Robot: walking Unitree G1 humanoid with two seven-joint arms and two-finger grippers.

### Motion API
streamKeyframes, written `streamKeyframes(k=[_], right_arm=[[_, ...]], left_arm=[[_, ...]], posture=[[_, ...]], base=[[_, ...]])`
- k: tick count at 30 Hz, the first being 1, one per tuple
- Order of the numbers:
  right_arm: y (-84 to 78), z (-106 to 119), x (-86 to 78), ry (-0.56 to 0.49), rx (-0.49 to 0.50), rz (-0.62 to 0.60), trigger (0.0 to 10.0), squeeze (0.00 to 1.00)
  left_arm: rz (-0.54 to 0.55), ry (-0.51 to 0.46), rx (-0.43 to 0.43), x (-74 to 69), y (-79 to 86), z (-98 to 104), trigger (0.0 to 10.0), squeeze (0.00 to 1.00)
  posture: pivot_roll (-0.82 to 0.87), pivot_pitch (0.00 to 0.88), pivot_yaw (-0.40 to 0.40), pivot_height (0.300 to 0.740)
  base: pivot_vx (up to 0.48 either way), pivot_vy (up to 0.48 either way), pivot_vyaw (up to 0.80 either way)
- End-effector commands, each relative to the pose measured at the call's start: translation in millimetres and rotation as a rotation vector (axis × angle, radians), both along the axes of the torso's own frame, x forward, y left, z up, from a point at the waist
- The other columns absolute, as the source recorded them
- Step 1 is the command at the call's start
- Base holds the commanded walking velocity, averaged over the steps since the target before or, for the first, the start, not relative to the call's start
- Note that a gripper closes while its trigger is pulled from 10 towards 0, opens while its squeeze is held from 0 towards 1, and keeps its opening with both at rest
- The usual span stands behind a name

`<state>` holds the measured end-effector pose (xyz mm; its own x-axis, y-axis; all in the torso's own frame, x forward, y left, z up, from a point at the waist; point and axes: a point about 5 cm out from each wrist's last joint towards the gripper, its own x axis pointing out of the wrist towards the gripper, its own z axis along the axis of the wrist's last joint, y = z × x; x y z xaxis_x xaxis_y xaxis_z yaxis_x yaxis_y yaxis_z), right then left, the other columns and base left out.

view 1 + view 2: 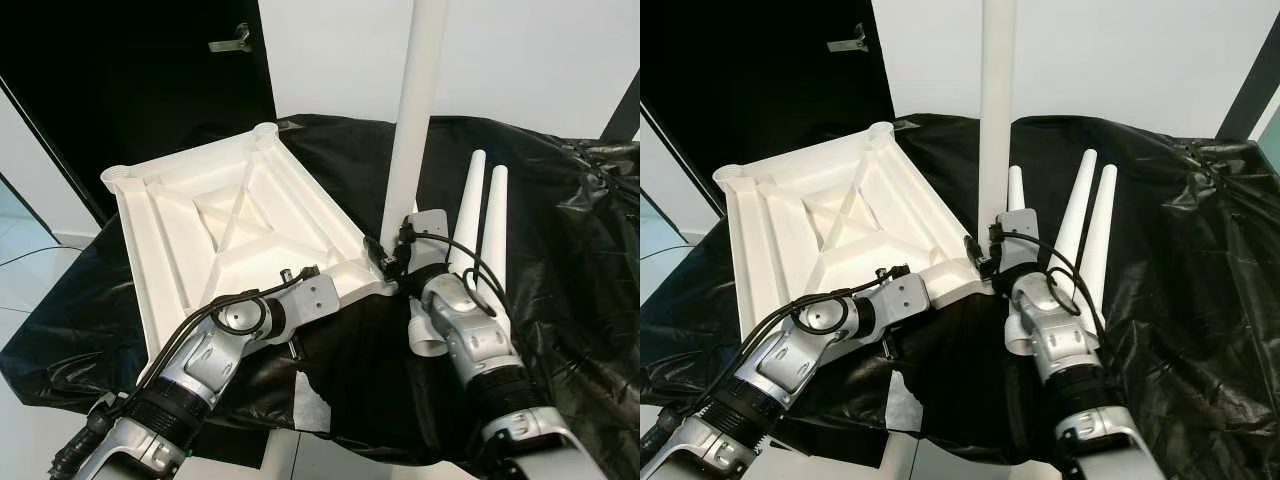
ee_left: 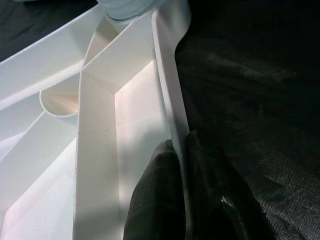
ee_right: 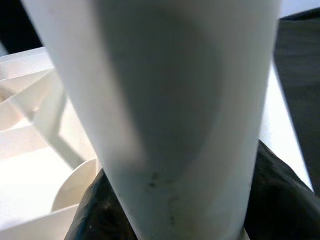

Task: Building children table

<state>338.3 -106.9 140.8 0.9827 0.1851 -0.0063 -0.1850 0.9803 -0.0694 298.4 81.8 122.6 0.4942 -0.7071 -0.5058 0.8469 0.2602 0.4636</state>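
Note:
The white children's tabletop (image 1: 220,220) lies upside down, ribs up, on a surface covered by a black sheet. A white table leg (image 1: 415,110) stands upright at its near right corner socket. My right gripper (image 1: 397,258) is shut around the foot of that leg; in the right wrist view the leg (image 3: 175,100) sits between the dark fingers (image 3: 100,210). My left gripper (image 2: 181,145) is shut on the tabletop's near rim (image 2: 167,90), one finger on each side of the thin wall. Three spare legs (image 1: 1080,215) lie side by side to the right.
The black sheet (image 1: 570,260) is crumpled at the right and drops off the near edge, where a torn white patch (image 1: 315,405) shows. A black door with a handle (image 1: 230,42) stands behind at the left, beside a white wall. Pale floor lies at the left.

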Motion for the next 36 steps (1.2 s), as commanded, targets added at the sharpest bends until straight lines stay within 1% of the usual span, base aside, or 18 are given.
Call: streamKeyframes(k=[1, 3, 4, 6, 8, 14, 21, 22, 24, 25, 28, 31, 32, 33, 34, 35, 36], right_arm=[[-22.4, -10.3, -0.1, 0.049, -0.040, -0.169, 10.0, 0.00], [-18.8, -8.9, -1.0, 0.046, -0.047, -0.216, 10.0, 0.00], [-18.8, -8.9, -1.0, 0.046, -0.047, -0.216, 10.0, 0.00], [-12.0, -6.6, -1.8, 0.047, -0.015, -0.254, 10.0, 0.00], [-8.2, -5.0, -3.9, 0.044, -0.001, -0.253, 10.0, 0.00], [-10.6, -3.7, -6.4, 0.043, 0.007, -0.275, 10.0, 0.00], [-11.0, -0.2, -6.0, 0.027, 0.009, -0.261, 10.0, 0.00], [-12.3, 1.5, -6.1, 0.016, 0.018, -0.237, 10.0, 1.00], [-14.8, 5.5, -7.5, -0.012, 0.030, -0.150, 10.0, 1.00], [-14.8, 5.5, -7.5, -0.012, 0.030, -0.150, 10.0, 1.00], [-19.8, 8.9, -12.0, -0.041, 0.022, -0.021, 10.0, 1.00], [-24.6, 10.8, -15.0, -0.056, 0.024, 0.072, 10.0, 1.00], [-26.3, 11.8, -15.7, -0.067, 0.010, 0.111, 10.0, 0.96], [-27.4, 12.4, -16.1, -0.075, -0.002, 0.137, 10.0, 0.96], [-28.3, 12.4, -15.9, -0.076, -0.023, 0.176, 10.0, 0.00], [-28.3, 12.4, -15.9, -0.076, -0.023, 0.176, 10.0, 0.00], [-29.7, 13.0, -14.7, -0.076, -0.035, 0.211, 10.0, 0.00]], left_arm=[[-0.027, -0.045, 0.023, 1.2, -0.3, 7.1, 10.0, 0.00], [-0.029, -0.045, 0.023, 1.2, -0.5, 7.2, 10.0, 0.00], [-0.029, -0.045, 0.023, 1.2, -0.5, 7.2, 10.0, 0.00], [-0.032, -0.045, 0.024, 1.0, -0.8, 7.2, 10.0, 0.00], [-0.035, -0.043, 0.022, 0.7, -1.7, 7.3, 10.0, 0.00], [-0.034, -0.040, 0.025, 0.7, -0.4, 6.8, 10.0, 0.00], [-0.030, -0.037, 0.027, 0.8, 0.4, 6.5, 10.0, 0.00], [-0.029, -0.037, 0.027, 0.7, 0.4, 6.5, 10.0, 0.00], [-0.029, -0.036, 0.027, 0.9, 0.8, 6.5, 10.0, 0.00], [-0.029, -0.036, 0.027, 0.9, 0.8, 6.5, 10.0, 0.00], [-0.028, -0.037, 0.028, 1.3, 1.1, 6.5, 10.0, 0.00], [-0.027, -0.039, 0.028, 2.1, 1.4, 6.9, 10.0, 0.00], [-0.027, -0.039, 0.027, 2.3, 1.4, 6.9, 10.0, 0.00], [-0.027, -0.039, 0.027, 2.4, 1.5, 6.9, 10.0, 0.00], [-0.027, -0.039, 0.028, 2.5, 1.5, 6.8, 10.0, 0.00], [-0.027, -0.039, 0.028, 2.5, 1.5, 6.8, 10.0, 0.00], [-0.029, -0.039, 0.028, 2.7, 1.4, 6.9, 10.0, 0.00]], posture=[[0.02, 0.000, 0.042, 0.740], [0.02, 0.000, 0.041, 0.740], [0.02, 0.000, 0.041, 0.740], [0.02, 0.000, 0.040, 0.740], [0.01, 0.000, 0.041, 0.740], [0.01, 0.000, 0.041, 0.740], [0.01, 0.000, 0.041, 0.740], [0.01, 0.000, 0.043, 0.740], [0.01, 0.000, 0.048, 0.740], [0.01, 0.000, 0.048, 0.740], [0.01, 0.000, 0.049, 0.740], [0.01, 0.000, 0.050, 0.740], [0.00, 0.000, 0.054, 0.740], [0.00, 0.000, 0.054, 0.740], [0.00, 0.000, 0.057, 0.740], [0.00, 0.000, 0.057, 0.740], [0.00, 0.000, 0.058, 0.740]], base=[[0.000, 0.000, 0.00], [0.000, 0.000, 0.00], [0.000, 0.000, 0.00], [0.000, 0.000, 0.00], [0.000, 0.000, 0.00], [0.000, 0.000, 0.00], [0.000, 0.000, 0.00], [0.000, 0.000, 0.00], [0.000, 0.000, 0.00], [0.000, 0.000, 0.00], [0.000, 0.000, 0.00], [0.000, 0.000, 0.00], [0.000, 0.000, 0.00], [0.000, 0.000, 0.00], [0.000, 0.000, 0.00], [0.000, 0.000, 0.00], [0.000, 0.000, 0.00]])
